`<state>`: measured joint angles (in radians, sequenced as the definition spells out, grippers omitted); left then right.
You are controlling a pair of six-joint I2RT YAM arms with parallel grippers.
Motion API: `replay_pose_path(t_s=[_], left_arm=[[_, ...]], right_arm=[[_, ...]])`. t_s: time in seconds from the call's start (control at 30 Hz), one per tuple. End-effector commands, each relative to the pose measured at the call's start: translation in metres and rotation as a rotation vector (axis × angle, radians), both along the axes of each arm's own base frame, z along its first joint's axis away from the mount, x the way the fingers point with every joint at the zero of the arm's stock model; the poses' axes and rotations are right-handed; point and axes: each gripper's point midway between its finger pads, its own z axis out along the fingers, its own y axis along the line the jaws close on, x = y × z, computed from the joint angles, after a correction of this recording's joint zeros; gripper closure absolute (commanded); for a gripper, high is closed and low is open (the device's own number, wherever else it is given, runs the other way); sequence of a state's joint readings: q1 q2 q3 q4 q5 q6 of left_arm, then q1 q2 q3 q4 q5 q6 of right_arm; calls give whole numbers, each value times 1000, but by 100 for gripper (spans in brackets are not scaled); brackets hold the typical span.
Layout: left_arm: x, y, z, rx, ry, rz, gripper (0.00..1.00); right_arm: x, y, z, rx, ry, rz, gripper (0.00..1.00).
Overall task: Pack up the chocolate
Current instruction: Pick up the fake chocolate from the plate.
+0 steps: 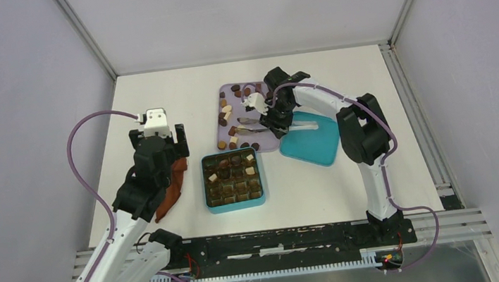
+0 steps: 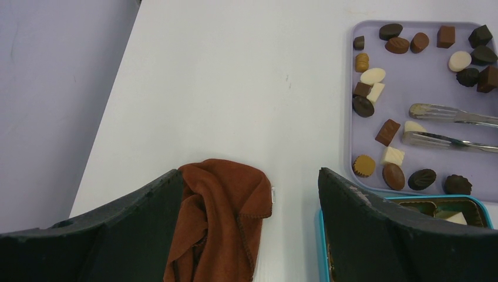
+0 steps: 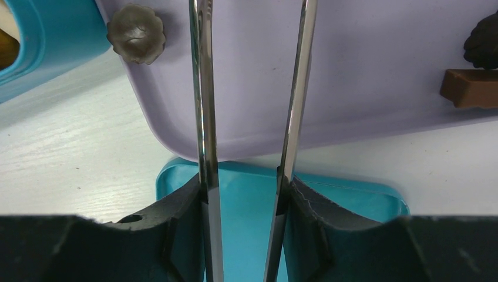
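Many small chocolates [image 1: 229,111] lie on a lavender tray [image 1: 266,146], dark, mid brown and cream; they also show in the left wrist view [image 2: 387,132]. The teal box [image 1: 207,188] in front of the tray holds several pieces in its gridded insert. My right gripper [image 1: 277,120] is shut on metal tongs [image 1: 252,122] that reach over the tray. The tongs' two arms [image 3: 202,88] run between my fingers [image 3: 311,205]; their tips [image 2: 418,109] are apart and empty, beside a cream piece [image 2: 414,126]. My left gripper [image 1: 158,138] is open and empty above the table, left of the box.
A reddish-brown cloth [image 2: 217,223] lies crumpled under my left gripper [image 2: 249,188], left of the box. The teal lid [image 1: 317,140] lies right of the tray, under my right gripper [image 3: 244,188]. A dark flower-shaped piece [image 3: 136,40] sits near the tray's corner.
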<state>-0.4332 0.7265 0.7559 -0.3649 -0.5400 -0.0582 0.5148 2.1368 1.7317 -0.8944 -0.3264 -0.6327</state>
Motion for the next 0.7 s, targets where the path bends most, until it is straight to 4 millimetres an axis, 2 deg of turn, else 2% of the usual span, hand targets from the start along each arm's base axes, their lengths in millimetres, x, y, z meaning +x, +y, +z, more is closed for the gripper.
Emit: replay_pose_path(t_s=[0.0, 0.17, 0.37, 0.67], left_arm=[[4, -1, 9, -11, -37, -5, 10], [4, -1, 9, -10, -36, -5, 10], [4, -1, 9, -9, -35, -5, 10], [4, -1, 9, -10, -35, -6, 10]], right_arm=[[16, -1, 18, 6, -71, -36, 52], [16, 1, 13, 5, -55, -40, 53], [16, -2, 10, -6, -49, -45, 48], [16, 1, 7, 2, -37, -40, 52]])
